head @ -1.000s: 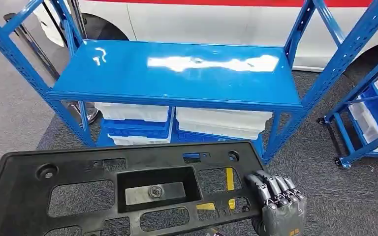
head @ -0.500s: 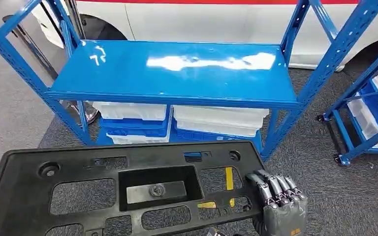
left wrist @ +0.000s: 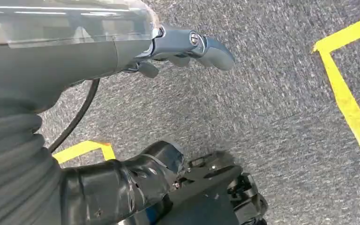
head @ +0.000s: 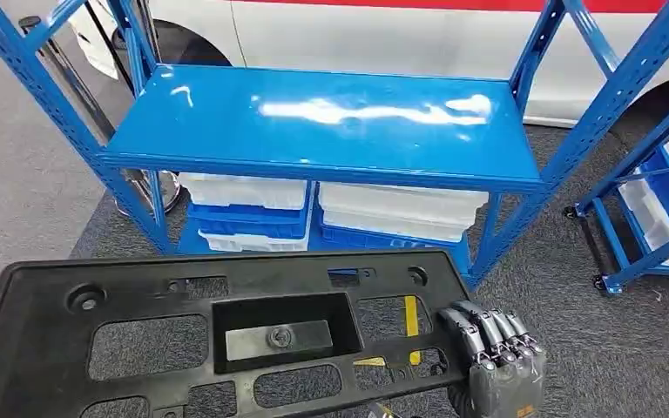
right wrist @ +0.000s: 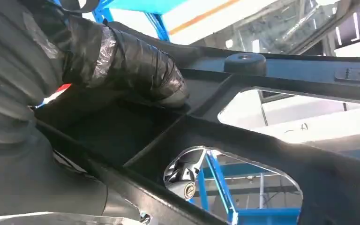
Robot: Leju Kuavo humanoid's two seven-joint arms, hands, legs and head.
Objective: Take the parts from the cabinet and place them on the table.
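Head view: black part held in front of blue rack

Head view; large black plastic part (head: 226, 335), flat panel with cut-outs and a recessed middle, sits low in frame, in front of the blue rack (head: 331, 131); right hand (head: 492, 361) grips its right edge, fingers curled over the top face; rack's top shelf is bare and glossy; white and blue bins (head: 331, 218) stacked on the shelf below; white vehicle (head: 401, 35) behind the rack; second blue rack (head: 653, 209) at far right; grey carpet (head: 26, 192) underneath.

Left wrist view; left hand (left wrist: 187, 44) above grey carpet with yellow tape lines (left wrist: 349, 103); fingers partly hidden, cannot tell if curled or spread; nothing seen in it.

Right wrist view; thumb (right wrist: 136, 65) presses on the part's underside (right wrist: 243, 136); ribs and cut-outs close up; blue rack seen through openings.
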